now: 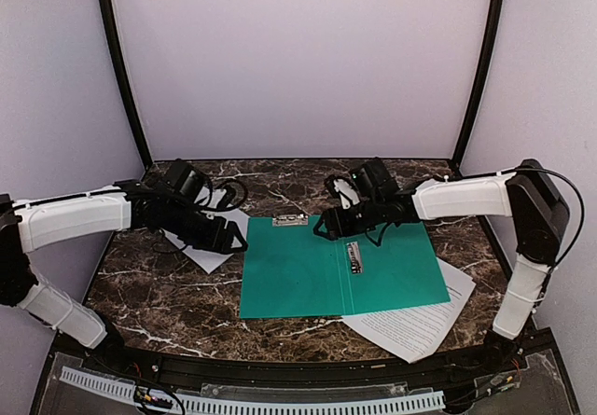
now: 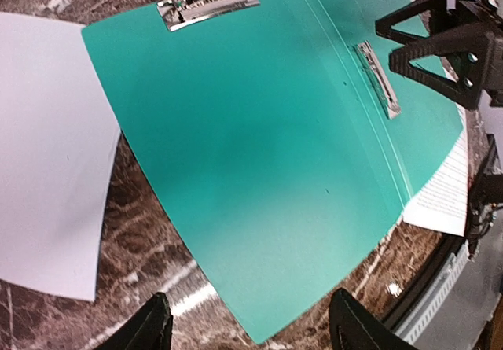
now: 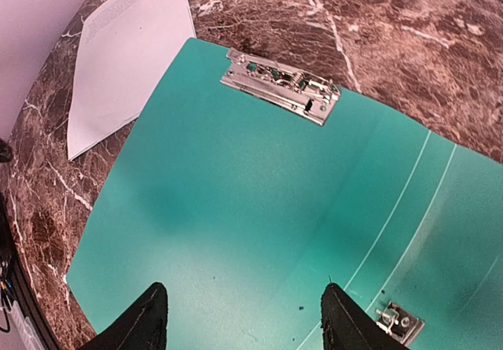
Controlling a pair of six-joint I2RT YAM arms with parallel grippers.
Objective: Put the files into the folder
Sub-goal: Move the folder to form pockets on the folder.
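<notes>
**Thin paper, sliding folder: where this could slip**

Nearest, one sheet (image 1: 420,324) lies partly under the open folder (image 1: 298,275), and dragging it out could slide the folder across the worktop (image 1: 149,294). Behind, both grippers are spread wide and empty. The left gripper (image 1: 235,238) is beside the second sheet (image 1: 213,252), and the right gripper (image 1: 324,224) is over the folder. Flat paper may buckle when pinched. The far clip (image 1: 290,220) could snag an edge.

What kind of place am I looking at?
Probably a robot test booth, not an office: left arm and right arm at a marble-look table, plain pale walls closing it in, an open green folder and paper sheets as props.
</notes>
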